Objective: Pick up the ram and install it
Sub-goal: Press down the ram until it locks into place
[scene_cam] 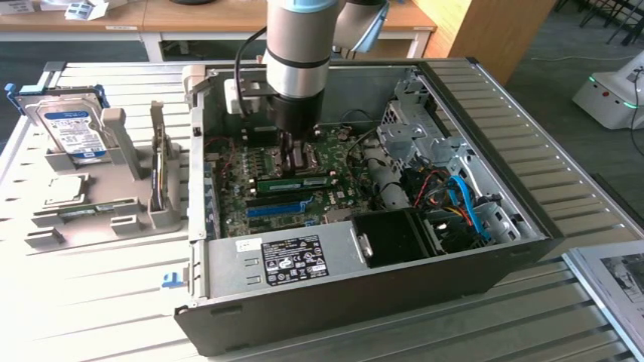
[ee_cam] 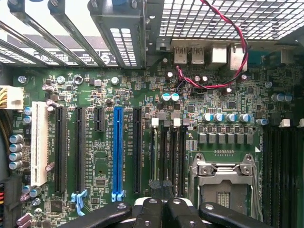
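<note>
I am looking down into an open computer case [scene_cam: 473, 249] lying on its side on a white slatted table [scene_cam: 90, 302], with the green motherboard [scene_cam: 252, 204] exposed inside. My arm [scene_cam: 299, 45] reaches straight down into the case, and my pincer [scene_cam: 299, 162] hangs just above the board, beside the processor socket [ee_cam: 225, 183]. My fingers [ee_cam: 149, 213] are closed together, and I cannot see anything held between them. A ram [scene_cam: 294, 182] stick, long and green, lies across the board just below my fingertips in the exterior view, apparently seated in one of the memory slots [ee_cam: 166, 156]; I cannot tell whether it is fully latched. To the exterior view's left, a grey parts stand [scene_cam: 111, 196] holds a blue-labelled hard drive [scene_cam: 69, 128] and a square silver processor chip [scene_cam: 62, 188]. I judge this to be the installing step, late in the task: the stick looks placed rather than waiting on the stand. Whatever follows calls for even downward pressure along the stick, kept clear of the red and black cable [ee_cam: 228, 57] nearby.
</note>
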`<action>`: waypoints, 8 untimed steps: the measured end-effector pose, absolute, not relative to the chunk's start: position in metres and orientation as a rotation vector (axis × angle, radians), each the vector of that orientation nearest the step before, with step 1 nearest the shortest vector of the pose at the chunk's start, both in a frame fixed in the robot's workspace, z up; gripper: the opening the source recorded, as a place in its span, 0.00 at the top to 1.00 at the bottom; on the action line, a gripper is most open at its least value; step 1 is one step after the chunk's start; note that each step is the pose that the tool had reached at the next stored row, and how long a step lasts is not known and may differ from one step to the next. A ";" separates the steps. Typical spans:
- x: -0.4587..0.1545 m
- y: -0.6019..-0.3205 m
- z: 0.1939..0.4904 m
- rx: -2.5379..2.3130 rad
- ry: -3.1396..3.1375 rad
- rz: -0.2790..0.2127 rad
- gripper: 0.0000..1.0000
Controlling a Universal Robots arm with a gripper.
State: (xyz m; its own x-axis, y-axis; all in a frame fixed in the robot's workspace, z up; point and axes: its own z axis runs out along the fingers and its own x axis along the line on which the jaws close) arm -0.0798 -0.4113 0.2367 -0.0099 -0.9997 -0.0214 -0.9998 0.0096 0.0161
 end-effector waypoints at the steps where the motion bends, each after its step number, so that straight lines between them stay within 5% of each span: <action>1: -0.080 -0.411 0.236 -2.208 2.229 0.041 0.90; 8: -0.080 -0.411 0.233 -2.208 2.229 0.042 0.90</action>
